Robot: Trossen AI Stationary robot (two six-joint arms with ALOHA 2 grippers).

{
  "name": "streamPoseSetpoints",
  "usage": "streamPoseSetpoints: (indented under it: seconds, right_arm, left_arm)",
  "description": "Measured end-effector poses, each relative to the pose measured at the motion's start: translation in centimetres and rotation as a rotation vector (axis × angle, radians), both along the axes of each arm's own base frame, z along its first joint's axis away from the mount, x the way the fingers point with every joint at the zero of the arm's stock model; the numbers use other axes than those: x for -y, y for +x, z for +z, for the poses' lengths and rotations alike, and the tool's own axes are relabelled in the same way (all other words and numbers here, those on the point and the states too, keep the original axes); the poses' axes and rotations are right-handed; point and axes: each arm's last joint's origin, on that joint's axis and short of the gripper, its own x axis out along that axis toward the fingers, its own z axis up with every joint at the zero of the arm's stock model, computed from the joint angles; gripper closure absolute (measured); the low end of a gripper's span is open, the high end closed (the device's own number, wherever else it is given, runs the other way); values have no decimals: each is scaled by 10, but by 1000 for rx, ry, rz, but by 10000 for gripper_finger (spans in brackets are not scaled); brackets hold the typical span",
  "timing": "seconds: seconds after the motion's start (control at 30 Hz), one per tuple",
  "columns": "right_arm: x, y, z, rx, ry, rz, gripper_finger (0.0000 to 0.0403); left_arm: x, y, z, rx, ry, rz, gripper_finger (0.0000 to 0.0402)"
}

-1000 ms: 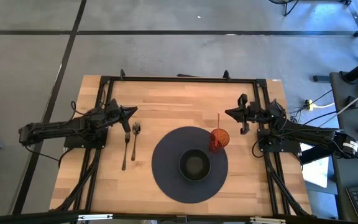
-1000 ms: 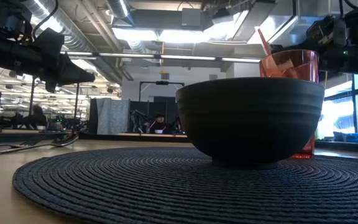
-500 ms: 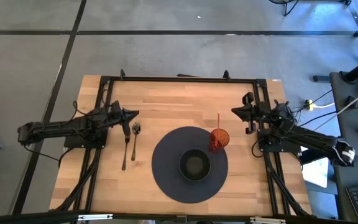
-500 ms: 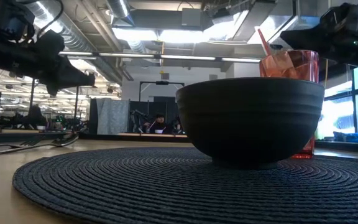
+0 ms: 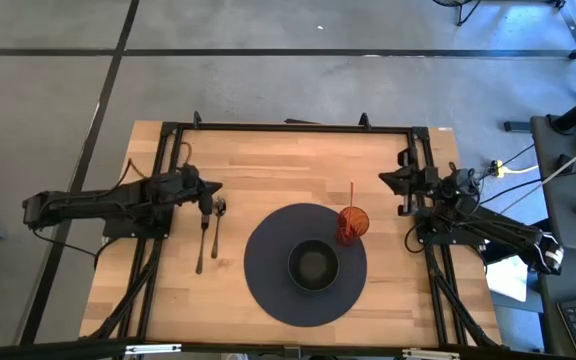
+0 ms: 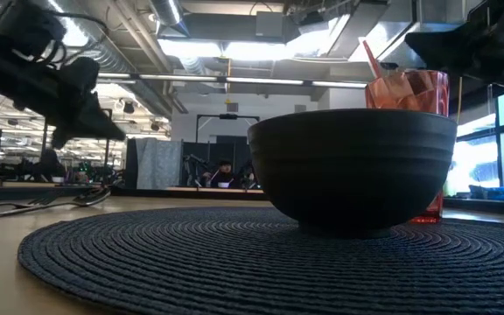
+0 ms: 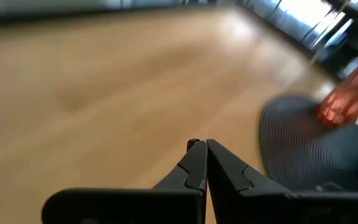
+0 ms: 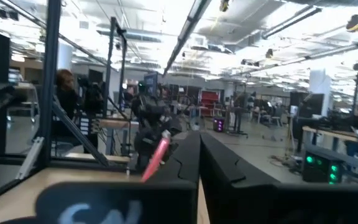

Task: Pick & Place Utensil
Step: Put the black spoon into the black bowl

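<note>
My left pincer (image 5: 211, 192) hangs above the pale wooden bench (image 5: 268, 165) with its two dark fingers pressed together and nothing between them, as my left wrist view shows (image 7: 199, 163). Just below its tip, on the bench, lie the two things I could be after: a slim silver metal fork (image 5: 202, 240) and, beside it on the side toward the mat, a slim silver metal spoon (image 5: 217, 223). Their heads lie nearest my pincer and their handles run away toward the bench's front edge.

Beyond the spoon, farther from my left pincer, sits a round dark woven placemat (image 5: 268, 285) carrying a dark round bowl (image 5: 313, 265) and a red faceted plastic cup (image 5: 353, 222) with a thin red straw (image 5: 352, 195) standing in it.

I judge either utensil to be light, stiff and smooth, lying flat against the wood, so it may slide or spin away under a poor pinch. The narrow neck or mid-handle looks the best place to close on, with my fingers straddling it crosswise.

Compared with a second ago, my left pincer has drawn back slightly and dipped lower over the utensil heads. My right pincer (image 5: 386, 181), fingers together in its wrist view (image 8: 199, 155), has retreated from near the cup toward the bench's right edge. The utensils, bowl and cup have not moved.
</note>
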Motion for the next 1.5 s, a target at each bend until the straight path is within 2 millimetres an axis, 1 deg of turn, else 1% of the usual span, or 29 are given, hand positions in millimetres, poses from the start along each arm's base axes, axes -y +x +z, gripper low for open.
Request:
streamPoseSetpoints:
  seconds: [0.13, 0.23, 0.33, 0.47, 0.53, 0.67, 0.73, 0.83, 0.9, 1.03, 1.2, 1.33, 1.5]
  right_arm:
    - [0, 0, -1, -15, -22, -16, 393]
    - [1, 1, -3, -29, -32, -21, 397]
    - [1, 1, -4, -41, -22, -20, 398]
    - [1, 2, -7, -68, -3, -19, 390]
    - [2, 2, -9, -86, 9, -19, 387]
    - [2, 3, -10, -99, 4, -27, 391]
    - [3, 2, -7, -69, -4, -72, 396]
    - [4, 0, -1, 6, 1, -142, 399]
    - [4, -1, 0, 26, 27, -143, 397]
    - [4, 0, -2, 2, 85, -99, 388]
    - [3, 1, -5, -31, 93, -60, 391]
    - [3, 2, -7, -46, 100, -57, 399]
    - [3, 2, -7, -47, 101, -57, 390]
  left_arm:
    - [6, 8, 18, -130, -155, -1, 399]
    - [14, 22, 35, -183, -234, -45, 400]
    - [26, 38, 42, -292, -331, -80, 399]
    - [43, 54, 33, -511, -475, -45, 399]
    - [50, 60, 27, -589, -524, -15, 398]
    - [57, 72, 16, -696, -619, -16, 384]
    - [59, 77, 13, -729, -636, -38, 371]
    - [57, 82, 11, -753, -652, -31, 347]
    - [53, 84, 8, -760, -654, -8, 330]
    - [46, 87, 2, -773, -658, 57, 294]
    - [38, 90, -5, -800, -624, 102, 258]
    - [33, 91, -11, -834, -603, 111, 248]
    - [29, 94, -18, -873, -598, 114, 257]
